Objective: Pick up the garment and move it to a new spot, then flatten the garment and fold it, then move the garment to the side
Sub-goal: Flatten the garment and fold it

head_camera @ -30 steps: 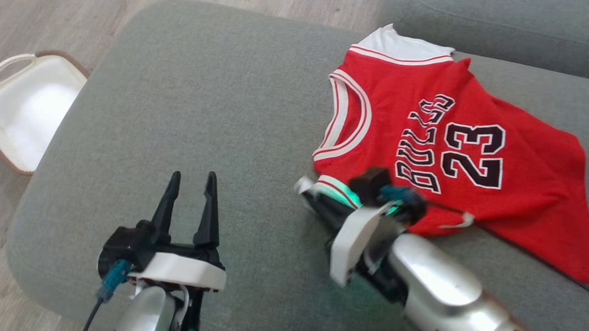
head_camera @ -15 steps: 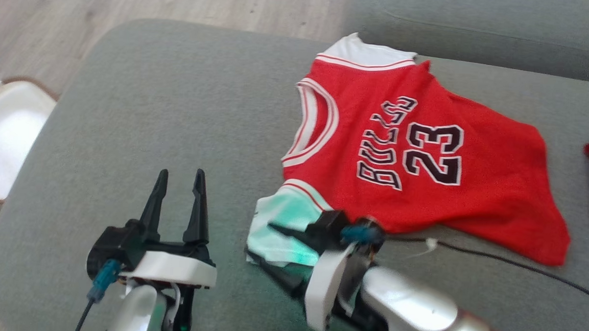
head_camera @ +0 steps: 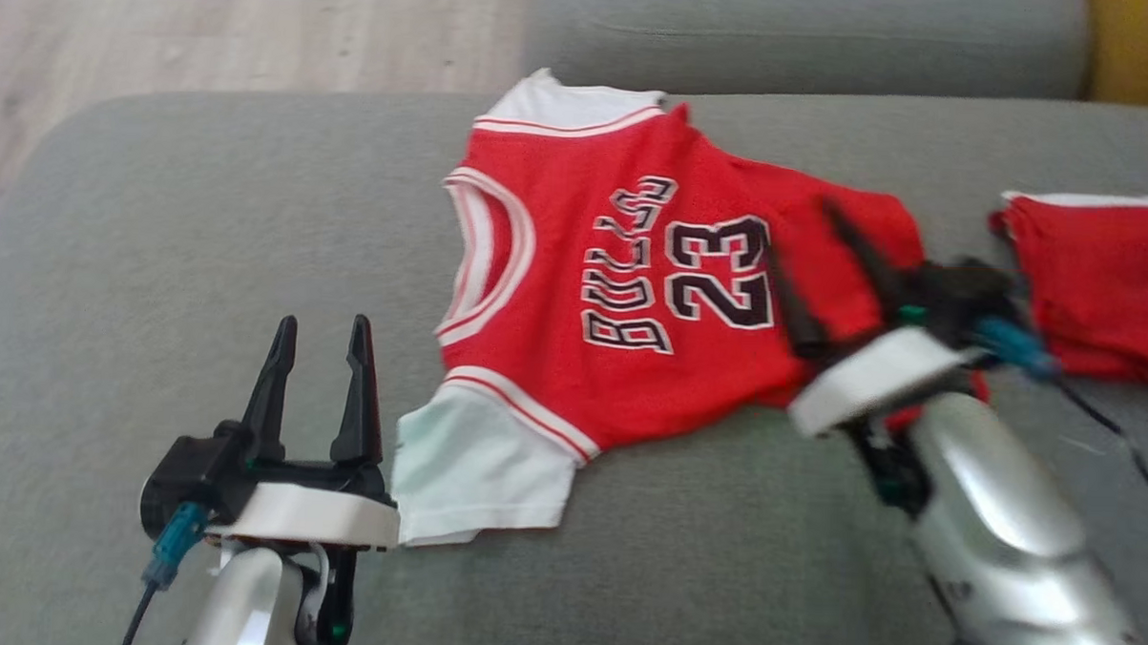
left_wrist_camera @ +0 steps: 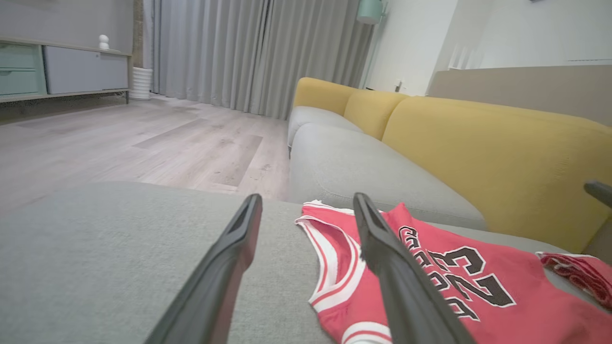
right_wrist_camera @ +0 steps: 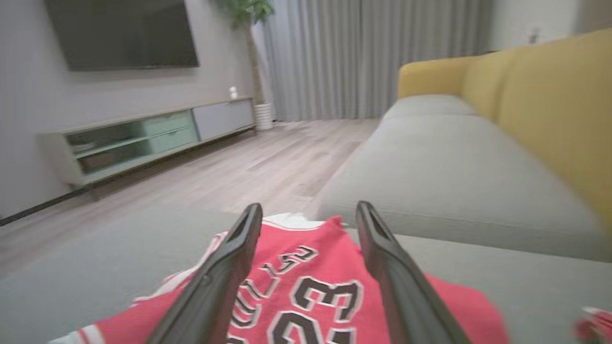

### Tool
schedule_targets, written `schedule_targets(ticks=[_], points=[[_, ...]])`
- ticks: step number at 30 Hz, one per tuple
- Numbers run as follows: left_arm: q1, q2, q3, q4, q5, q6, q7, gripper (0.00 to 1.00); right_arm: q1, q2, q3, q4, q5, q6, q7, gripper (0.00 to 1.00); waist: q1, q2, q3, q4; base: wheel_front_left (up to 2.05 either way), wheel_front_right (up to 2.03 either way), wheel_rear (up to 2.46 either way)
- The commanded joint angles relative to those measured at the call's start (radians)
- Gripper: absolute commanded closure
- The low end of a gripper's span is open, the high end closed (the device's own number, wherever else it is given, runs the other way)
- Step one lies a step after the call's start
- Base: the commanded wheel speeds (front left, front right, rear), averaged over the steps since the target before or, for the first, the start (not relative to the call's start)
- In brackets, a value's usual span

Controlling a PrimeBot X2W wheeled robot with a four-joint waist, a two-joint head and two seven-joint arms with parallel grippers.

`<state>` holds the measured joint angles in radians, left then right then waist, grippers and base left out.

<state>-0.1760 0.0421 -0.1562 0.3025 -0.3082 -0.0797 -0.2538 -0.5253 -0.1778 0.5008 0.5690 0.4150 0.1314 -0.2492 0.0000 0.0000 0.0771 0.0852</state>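
red mesh jersey (head_camera: 559, 217), white sleeves, black "23": lies spread on grey fabric sofa cushion (head_camera: 205, 214), approx centre | R gripper (head_camera: 800, 230): over jersey's hem end, fingers apart, empty | L gripper (head_camera: 324, 321): fingers apart, empty, just beside white sleeve | red cloth (head_camera: 1101, 265) at far R, apart from jersey

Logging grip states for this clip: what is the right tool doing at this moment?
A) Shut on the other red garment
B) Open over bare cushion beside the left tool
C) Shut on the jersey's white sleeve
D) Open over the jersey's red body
D: the right tool sits over the red part of the jersey beside the number 23, jaws apart with nothing between them.
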Motion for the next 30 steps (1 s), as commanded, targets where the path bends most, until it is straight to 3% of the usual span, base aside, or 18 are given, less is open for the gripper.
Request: schedule_targets(ticks=[1,6,11,22,26,30], points=[[-0.033,0.008,0.037,-0.035,0.007,-0.002,-0.008,0.0,0.037,0.008,-0.045,-0.045,-0.033,-0.001,-0.011,0.0,0.0,0.0,0.0,-0.037,0.0,0.0,0.0],[-0.037,0.008,0.042,-0.036,0.001,-0.004,-0.008,0.0,0.199,0.053,-0.263,-0.163,-0.177,-0.001,-0.012,0.0,0.0,0.0,0.005,-0.085,0.0,0.0,0.0],[-0.033,0.008,0.041,-0.028,-0.002,-0.006,-0.008,0.0,0.34,0.107,-0.361,-0.256,-0.234,-0.001,-0.012,0.0,0.0,0.0,0.011,-0.111,0.0,0.0,0.0],[-0.077,0.008,0.028,0.035,0.036,-0.018,-0.008,0.0,0.364,0.127,-0.363,-0.335,-0.24,-0.001,-0.012,0.0,0.0,0.0,0.053,-0.135,0.0,0.0,0.0],[-0.136,0.015,0.004,0.127,0.062,-0.021,0.0,0.0,0.357,0.127,-0.359,-0.344,-0.233,-0.001,-0.013,0.0,0.0,0.0,0.077,-0.144,0.0,0.0,0.0],[-0.223,0.037,-0.003,0.269,0.083,0.005,0.079,0.0,0.351,0.127,-0.346,-0.345,-0.221,-0.001,-0.013,0.0,0.0,0.0,0.103,-0.169,0.0,0.0,0.0]])
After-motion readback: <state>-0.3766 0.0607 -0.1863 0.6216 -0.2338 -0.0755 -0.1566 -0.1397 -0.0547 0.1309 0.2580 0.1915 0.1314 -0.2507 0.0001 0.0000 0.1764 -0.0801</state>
